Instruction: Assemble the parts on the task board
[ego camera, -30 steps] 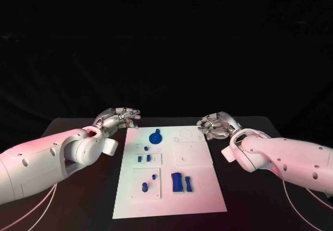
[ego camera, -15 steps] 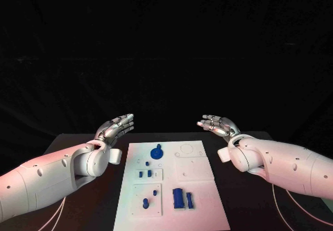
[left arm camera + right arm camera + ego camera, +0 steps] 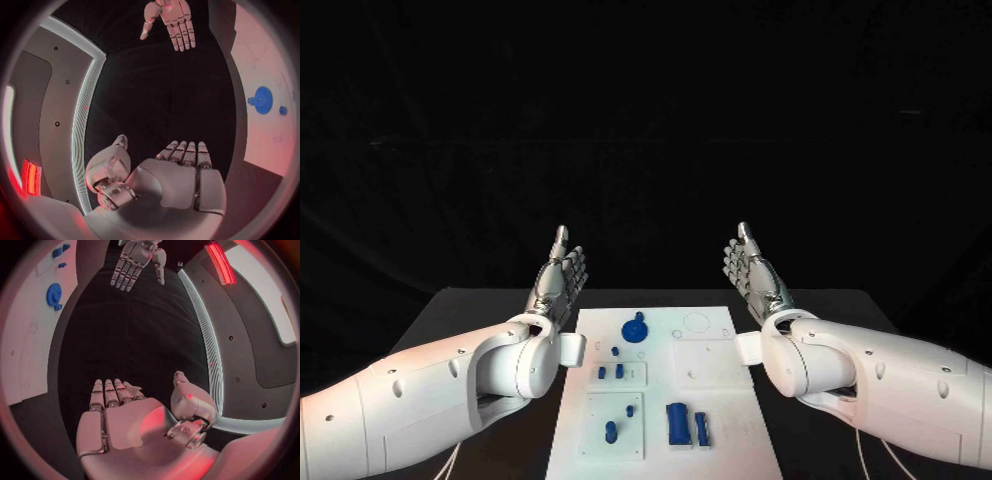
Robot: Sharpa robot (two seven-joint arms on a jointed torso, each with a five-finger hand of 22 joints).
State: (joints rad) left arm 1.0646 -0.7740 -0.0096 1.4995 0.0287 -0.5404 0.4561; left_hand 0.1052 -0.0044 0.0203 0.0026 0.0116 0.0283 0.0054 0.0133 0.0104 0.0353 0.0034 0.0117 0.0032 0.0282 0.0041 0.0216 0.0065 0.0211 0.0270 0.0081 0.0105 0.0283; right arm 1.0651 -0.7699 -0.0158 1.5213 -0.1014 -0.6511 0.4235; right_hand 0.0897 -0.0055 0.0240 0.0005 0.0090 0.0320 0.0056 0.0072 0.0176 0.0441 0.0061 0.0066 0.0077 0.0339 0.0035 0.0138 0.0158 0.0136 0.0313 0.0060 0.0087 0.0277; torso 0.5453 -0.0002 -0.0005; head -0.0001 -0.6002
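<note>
Both arms are raised: the left robot hand (image 3: 561, 272) and right robot hand (image 3: 753, 268) stand flat, fingers straight, holding nothing. The white task board (image 3: 718, 400) lies on the black worktop (image 3: 473, 310) between the arms, its blue parts (image 3: 635, 328) resting on it.

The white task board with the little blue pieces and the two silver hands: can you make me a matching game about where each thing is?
Things:
1. left silver hand
2. right silver hand
3. round blue disc part
4. two tall blue block parts

Places or states:
A. near end of the white task board
B. far end of the board
C. raised open beyond the board's left edge, holding nothing
D. raised open beyond the board's right edge, holding nothing

Pairs: 1-C, 2-D, 3-B, 4-A
</note>
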